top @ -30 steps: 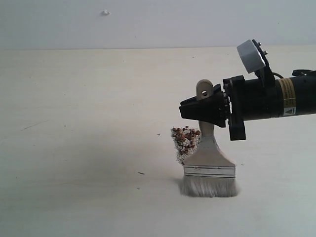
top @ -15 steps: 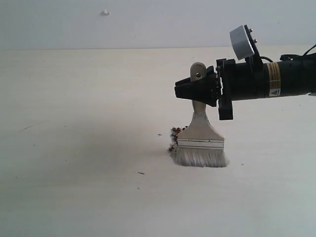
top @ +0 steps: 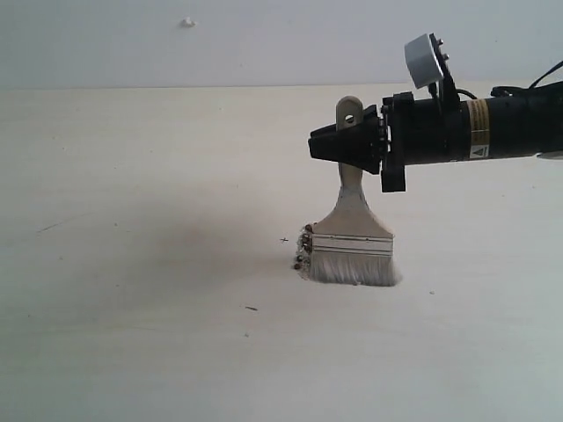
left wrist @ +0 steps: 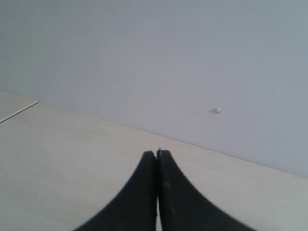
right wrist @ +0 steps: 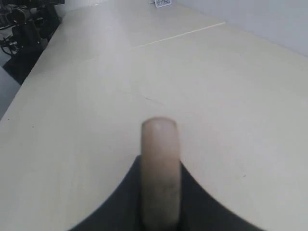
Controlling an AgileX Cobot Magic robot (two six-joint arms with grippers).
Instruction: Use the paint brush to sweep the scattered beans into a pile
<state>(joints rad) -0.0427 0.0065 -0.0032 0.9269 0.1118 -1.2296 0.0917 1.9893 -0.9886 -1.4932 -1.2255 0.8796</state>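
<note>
Paint brush (top: 352, 221) gripped by right jaws, left jaws clenched, arm label (top: 478, 151) unreadable.

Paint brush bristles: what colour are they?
The paint brush has pale cream bristles, clearest in the exterior view.

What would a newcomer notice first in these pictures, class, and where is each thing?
The black right gripper stands out, clamping an upright paint brush by its handle, right of the middle of the table. The bristles rest on the table, and a few reddish-brown beans peek out at the brush's left edge.
</note>
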